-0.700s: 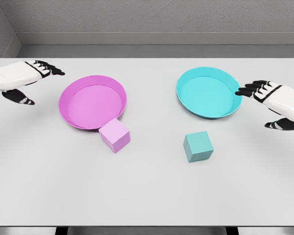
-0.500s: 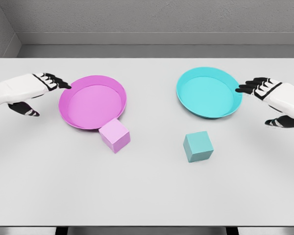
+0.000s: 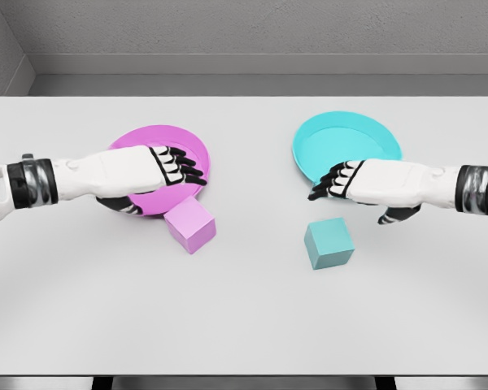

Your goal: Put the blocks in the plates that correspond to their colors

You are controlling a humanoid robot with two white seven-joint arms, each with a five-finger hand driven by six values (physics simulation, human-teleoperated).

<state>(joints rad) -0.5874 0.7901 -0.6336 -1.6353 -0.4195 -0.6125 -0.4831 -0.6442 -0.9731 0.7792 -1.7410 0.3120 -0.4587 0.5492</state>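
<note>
A pink block point(image 3: 190, 226) lies on the table just in front of the pink plate point(image 3: 197, 145). My left hand point(image 3: 167, 175) hovers over that plate's front half, fingers spread and holding nothing, a little above and left of the pink block. A teal block point(image 3: 328, 243) sits in front of the teal plate point(image 3: 342, 134). My right hand point(image 3: 342, 185) reaches across the teal plate's front rim, fingers relaxed and empty, just above the teal block. Both plates hold no block.
The white table point(image 3: 244, 317) runs to a front edge at the bottom of the view. A grey wall stands behind the table's far edge.
Both hands have swung inward from the table's outer sides. The left one now covers the pink plate's front, the right one the teal plate's front. The blocks have not moved.
</note>
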